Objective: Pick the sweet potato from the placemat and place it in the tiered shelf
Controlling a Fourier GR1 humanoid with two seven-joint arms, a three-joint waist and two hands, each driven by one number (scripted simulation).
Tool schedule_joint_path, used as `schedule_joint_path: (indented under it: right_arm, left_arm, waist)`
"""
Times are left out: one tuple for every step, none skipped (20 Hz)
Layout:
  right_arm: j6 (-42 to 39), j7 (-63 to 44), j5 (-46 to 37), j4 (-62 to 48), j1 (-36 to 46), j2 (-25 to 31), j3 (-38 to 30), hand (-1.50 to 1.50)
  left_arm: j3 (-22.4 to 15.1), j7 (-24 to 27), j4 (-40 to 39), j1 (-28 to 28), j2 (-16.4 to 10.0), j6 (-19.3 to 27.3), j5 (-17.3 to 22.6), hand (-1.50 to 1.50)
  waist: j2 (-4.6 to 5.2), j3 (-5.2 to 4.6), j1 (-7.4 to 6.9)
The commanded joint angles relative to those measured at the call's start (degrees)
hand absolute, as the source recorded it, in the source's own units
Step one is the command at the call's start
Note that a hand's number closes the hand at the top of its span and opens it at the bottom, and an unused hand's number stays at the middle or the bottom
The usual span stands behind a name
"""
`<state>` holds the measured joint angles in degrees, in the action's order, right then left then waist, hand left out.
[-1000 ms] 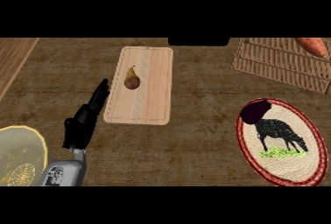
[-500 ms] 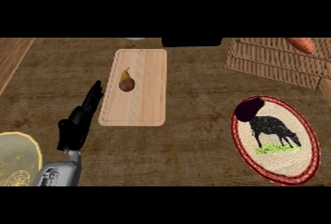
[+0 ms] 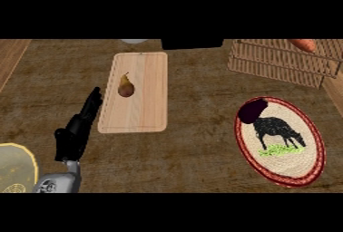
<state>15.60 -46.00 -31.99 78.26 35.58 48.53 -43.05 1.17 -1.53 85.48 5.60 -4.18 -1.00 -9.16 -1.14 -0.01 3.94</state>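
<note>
The sweet potato [image 3: 253,111], dark purple, lies on the upper left rim of the oval placemat [image 3: 295,168], which has a red border and a black animal picture. The tiered shelf [image 3: 278,61], made of wooden slats, stands at the back right, beyond the placemat. My left hand [image 3: 75,132] rests at the left with straight fingers pointing away from me, beside a cutting board and far from the sweet potato. It holds nothing. My right hand does not show.
A wooden cutting board [image 3: 144,113] with a brown pear [image 3: 125,86] on it lies left of centre. An orange vegetable [image 3: 303,44] sits at the shelf's top right. A yellow plate [image 3: 13,170] shows at the lower left edge.
The whole scene has slid a little to the left in the view, showing more of the shelf. The left hand keeps its pose and the sweet potato stays on the placemat.
</note>
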Motion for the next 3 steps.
schedule_joint_path:
  right_arm:
    - [-10.9,-0.9,9.1,10.2,-9.8,2.9,-9.2,-1.5]
    - [-10.8,-2.6,8.6,15.6,-13.8,-0.4,-10.3,-1.5]
    - [-14.1,0.0,12.6,14.8,-16.0,-0.2,-14.0,-1.5]
  left_arm:
    - [-0.2,-0.5,1.6,-0.9,0.1,0.2,-0.1,0.0]
    - [0.7,0.4,-0.9,0.5,0.0,0.6,0.0,0.0]
    - [1.0,0.5,-0.5,0.1,0.1,0.7,0.3,0.0]
  waist:
    - [-0.15,0.06,0.65]
    - [0.09,0.01,0.6]
    - [-0.08,0.08,1.34]
